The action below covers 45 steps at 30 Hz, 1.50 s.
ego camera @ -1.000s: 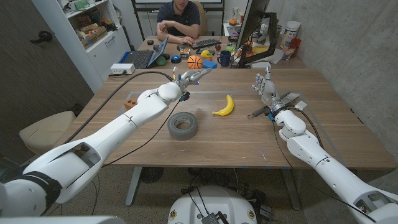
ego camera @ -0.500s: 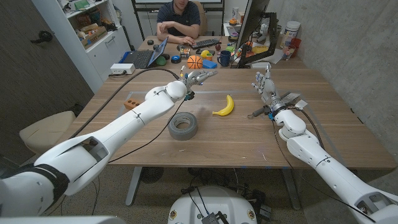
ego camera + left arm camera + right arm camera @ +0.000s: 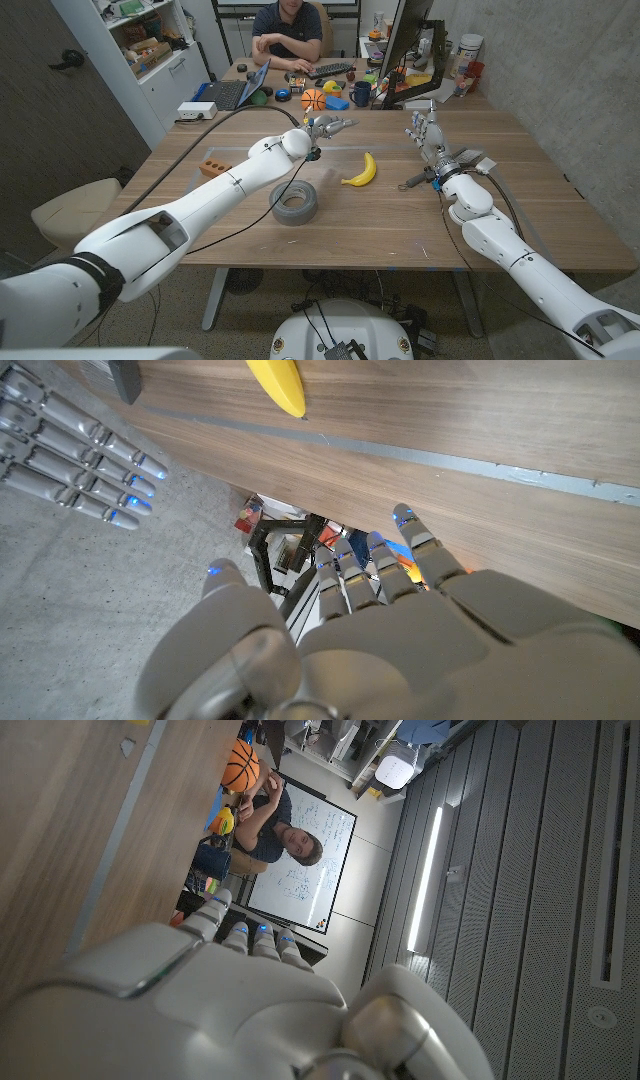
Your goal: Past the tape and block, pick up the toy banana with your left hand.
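The yellow toy banana [image 3: 362, 170] lies on the wooden table [image 3: 350, 225], right of centre. A grey tape roll [image 3: 295, 202] lies nearer, to its left, and an orange block [image 3: 210, 166] sits near the table's left edge. My left hand [image 3: 328, 126] hovers beyond the tape, behind and left of the banana, fingers spread and holding nothing. The left wrist view shows that hand [image 3: 350, 630] with the banana's tip [image 3: 275, 382] ahead of it. My right hand [image 3: 428, 135] stands right of the banana, fingers straight, empty; the right wrist view shows its palm side.
A person [image 3: 287, 35] sits at the far end behind a laptop [image 3: 225, 93], a small basketball [image 3: 313, 99], a blue mug [image 3: 361, 94] and other clutter. A black cable [image 3: 225, 118] arcs over the table's left part. A small metal tool [image 3: 413, 182] lies by my right wrist.
My left arm has reached farther forward and to the right, bringing the hand past the tape and closer to the banana. The right hand, banana, tape and block have stayed put.
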Tool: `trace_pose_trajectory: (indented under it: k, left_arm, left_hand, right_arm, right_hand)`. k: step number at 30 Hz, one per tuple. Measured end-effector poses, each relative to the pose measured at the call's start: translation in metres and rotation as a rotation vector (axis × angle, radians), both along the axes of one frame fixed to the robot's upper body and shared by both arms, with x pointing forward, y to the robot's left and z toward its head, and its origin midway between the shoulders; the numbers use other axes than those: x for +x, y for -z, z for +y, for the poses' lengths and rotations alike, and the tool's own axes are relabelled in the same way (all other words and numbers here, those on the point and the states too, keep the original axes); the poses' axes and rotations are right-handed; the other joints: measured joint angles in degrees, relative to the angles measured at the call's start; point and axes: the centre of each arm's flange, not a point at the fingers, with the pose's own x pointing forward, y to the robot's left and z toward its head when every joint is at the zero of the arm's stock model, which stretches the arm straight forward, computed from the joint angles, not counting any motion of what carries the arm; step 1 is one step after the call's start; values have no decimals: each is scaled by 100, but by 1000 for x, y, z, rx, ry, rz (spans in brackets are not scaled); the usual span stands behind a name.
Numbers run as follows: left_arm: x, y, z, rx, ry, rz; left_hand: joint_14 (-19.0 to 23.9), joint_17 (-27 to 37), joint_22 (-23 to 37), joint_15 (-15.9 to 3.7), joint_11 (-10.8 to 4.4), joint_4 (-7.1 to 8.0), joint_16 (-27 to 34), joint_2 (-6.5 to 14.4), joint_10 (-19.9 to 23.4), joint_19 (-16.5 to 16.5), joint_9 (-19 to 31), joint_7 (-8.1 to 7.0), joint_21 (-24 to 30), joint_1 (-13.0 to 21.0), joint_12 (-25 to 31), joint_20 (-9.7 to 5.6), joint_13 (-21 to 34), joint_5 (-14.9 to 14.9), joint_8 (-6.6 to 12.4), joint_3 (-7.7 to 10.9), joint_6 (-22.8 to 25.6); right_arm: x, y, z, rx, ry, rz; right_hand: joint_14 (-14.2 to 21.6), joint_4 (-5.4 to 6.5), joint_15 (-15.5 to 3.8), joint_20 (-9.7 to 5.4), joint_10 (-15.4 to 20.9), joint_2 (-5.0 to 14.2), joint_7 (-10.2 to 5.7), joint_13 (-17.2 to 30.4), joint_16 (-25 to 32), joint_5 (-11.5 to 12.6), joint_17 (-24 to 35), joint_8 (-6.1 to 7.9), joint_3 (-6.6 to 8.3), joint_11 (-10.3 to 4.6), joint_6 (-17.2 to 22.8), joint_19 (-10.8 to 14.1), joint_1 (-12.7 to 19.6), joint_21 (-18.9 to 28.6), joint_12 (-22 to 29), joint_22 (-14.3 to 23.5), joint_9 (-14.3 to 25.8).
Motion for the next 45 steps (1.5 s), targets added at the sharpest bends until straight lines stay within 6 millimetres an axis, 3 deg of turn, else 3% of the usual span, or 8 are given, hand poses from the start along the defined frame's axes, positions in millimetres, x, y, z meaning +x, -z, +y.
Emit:
trace_pose_trajectory:
  k: [29,45]
  left_arm:
    - [-6,18,-49,198,-64,0]
    - [-9,21,-79,306,-210,56]
  left_hand:
    - [65,0,-1,3,71,-118,0,-23,132,62,26,9,0,128,0,0,-1,-44,21,23,112]
    - [95,29,-1,99,152,-118,0,-23,212,51,80,82,0,128,0,155,-2,-66,21,23,184]
  right_arm:
    - [-7,-7,-6,11,13,-25]
    - [-8,-8,-9,19,9,-31]
  right_hand:
    - [0,0,0,0,0,53,0,0,0,0,0,0,0,0,0,0,53,0,0,0,-13]
    - [0,0,0,0,0,53,0,0,0,0,0,0,1,0,0,0,53,0,0,0,-12]
